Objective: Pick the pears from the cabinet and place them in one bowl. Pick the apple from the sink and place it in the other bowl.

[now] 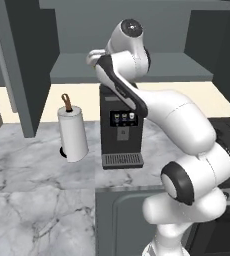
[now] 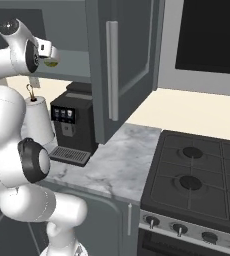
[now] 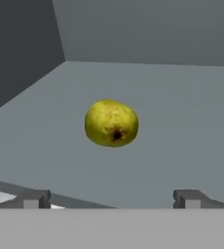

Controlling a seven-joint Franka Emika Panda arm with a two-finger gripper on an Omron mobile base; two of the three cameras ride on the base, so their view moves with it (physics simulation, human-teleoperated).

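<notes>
Pear (image 3: 111, 123) sits on the cabinet (image 1: 132, 67) shelf, dead ahead of the gripper (image 3: 111, 198) and apart from it, centred between released jaws (long axis unclear).

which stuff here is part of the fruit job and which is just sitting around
Job: yellow-green pear on the cabinet shelf; open hand facing it.
Lying about: coffee machine, paper towel roll, stove, marble counter.
</notes>
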